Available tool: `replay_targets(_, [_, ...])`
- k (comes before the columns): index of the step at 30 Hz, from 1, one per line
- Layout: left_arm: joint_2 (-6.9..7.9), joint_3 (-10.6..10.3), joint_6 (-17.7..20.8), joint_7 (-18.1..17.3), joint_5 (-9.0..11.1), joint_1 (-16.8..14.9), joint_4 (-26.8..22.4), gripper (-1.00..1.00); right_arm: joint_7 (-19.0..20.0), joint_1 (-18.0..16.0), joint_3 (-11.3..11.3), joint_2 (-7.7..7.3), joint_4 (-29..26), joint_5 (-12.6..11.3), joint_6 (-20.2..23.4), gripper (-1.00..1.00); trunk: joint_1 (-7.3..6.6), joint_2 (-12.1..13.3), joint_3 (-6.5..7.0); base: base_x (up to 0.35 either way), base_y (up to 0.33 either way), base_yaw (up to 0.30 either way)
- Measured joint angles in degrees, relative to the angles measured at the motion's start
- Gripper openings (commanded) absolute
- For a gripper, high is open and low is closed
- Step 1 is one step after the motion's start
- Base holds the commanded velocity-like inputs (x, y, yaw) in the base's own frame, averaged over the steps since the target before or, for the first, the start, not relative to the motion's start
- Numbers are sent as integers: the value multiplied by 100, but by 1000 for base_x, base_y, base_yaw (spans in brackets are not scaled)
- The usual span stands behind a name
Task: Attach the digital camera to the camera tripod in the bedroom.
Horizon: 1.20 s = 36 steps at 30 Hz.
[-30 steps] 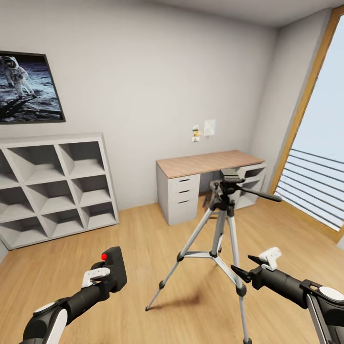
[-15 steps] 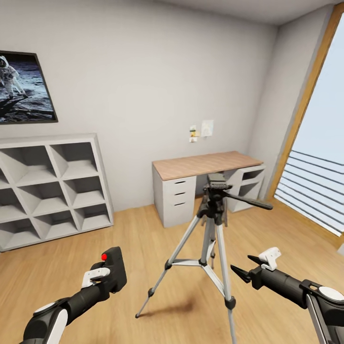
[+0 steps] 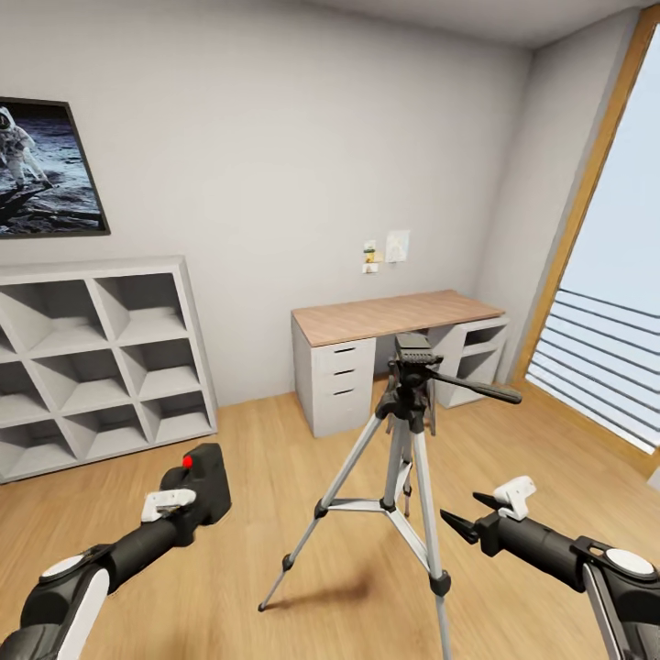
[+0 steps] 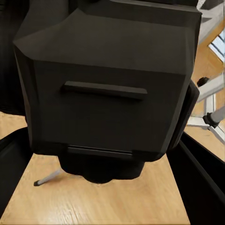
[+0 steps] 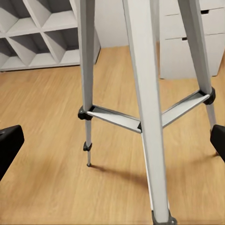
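Observation:
The digital camera (image 3: 202,479), a chunky black body with a red button on top, is held in my left gripper (image 3: 186,501), low on the left above the floor. Up close in the left wrist view, the camera's dark body (image 4: 108,84) sits between the fingers. The camera tripod (image 3: 403,431) stands on the plank floor at centre, its black head (image 3: 414,352) and pan handle pointing right. My right gripper (image 3: 469,515) hangs open just right of the tripod's legs, touching nothing. In the right wrist view the silver legs and centre braces (image 5: 147,108) stand close in front of the open fingers (image 5: 9,145).
White cube shelves (image 3: 101,348) line the back wall on the left, under a black-framed screen (image 3: 46,170) showing an astronaut. A wood-topped desk (image 3: 394,314) with drawers stands behind the tripod. A tall window with railing (image 3: 605,357) fills the right side.
The view swung first, shifting the room leftward in the picture. Since then my left arm has moved the camera left and slightly up. The right gripper has stayed put, open.

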Motion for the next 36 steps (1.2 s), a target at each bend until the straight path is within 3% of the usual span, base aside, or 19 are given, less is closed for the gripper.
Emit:
replay_targets(6, [248,-35,-541,-273,-3,-117,-34,-100,0,-32,4,8,60,-22,125,100,0,0,0,0,0,0])
replay_targets(11, [391,-47,-677,-767,16,-427,-40,-100,-35,-57,6,22,78,-5,344,100,0,0,1,0,0,0])
replay_targets(16, [438,-74,-704,-972,-132,-706,-67,-100,-63,-99,3,28,86,0,403,100,0,0,0,0,0,0])
replay_targets(19, [439,-295,-721,-1052,-544,-895,-106,-100,-80,-200,6,43,132,8,420,100,0,0,0,0,0,0])
replay_targets(23, [441,-523,-779,-1085,-830,-1069,-205,-100,-81,-258,8,53,189,14,424,100,0,0,0,0,0,0])
replay_targets(25, [427,-759,-829,-1096,-964,-1286,-345,-100,-75,-306,9,64,225,13,426,100,0,0,0,0,0,0])
replay_targets(32, [448,-1574,-895,-1266,-1089,-2141,-467,-100,-69,-507,10,81,447,5,423,100,0,0,0,0,0,0])
replay_targets(34, [469,-1812,-881,-1698,-1164,-2494,-353,-100,-68,-588,10,83,555,6,417,100,0,1,1,0,0,0])
replay_targets(36, [478,-1883,-868,-2016,-1260,-2699,-248,-100,-71,-611,12,86,584,8,418,100,0,1,0,0,0,0])
